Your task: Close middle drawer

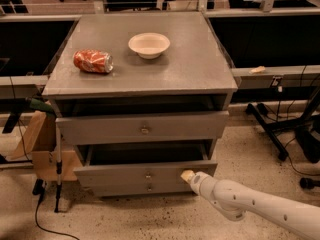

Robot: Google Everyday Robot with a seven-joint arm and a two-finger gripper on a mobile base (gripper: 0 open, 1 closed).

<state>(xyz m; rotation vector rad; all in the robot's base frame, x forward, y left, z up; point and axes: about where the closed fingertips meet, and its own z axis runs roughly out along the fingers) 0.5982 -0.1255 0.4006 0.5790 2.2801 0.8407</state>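
Low on the right of the camera view, my arm [260,206] reaches in from the bottom corner, white and tapered. Its claw [187,175] sits at the front of the middle drawer [110,175], right of centre. It looks to be touching the panel or just off it. The claw is closed.

The middle drawer is pulled out of the grey cabinet [150,79] toward the camera, and I can see the dark inside of its box behind the panel. Its long axis runs left to right across my view, and its low, flat front faces me. A small dull knob [148,175] sits at the centre of that front, just left of the claw.

Above it, the top drawer [100,129] also stands out from the cabinet. It has a taller front and a shinier brass knob [145,130]. Below the middle drawer I see the front of the bottom drawer [115,188], set further back.

On the cabinet top, a crushed red can [93,61] lies on its side at the left. A white bowl [149,45] stands upright near the middle, well apart from the can.

A brown cardboard box stands by the cabinet's left side, above the speckled floor [125,219].
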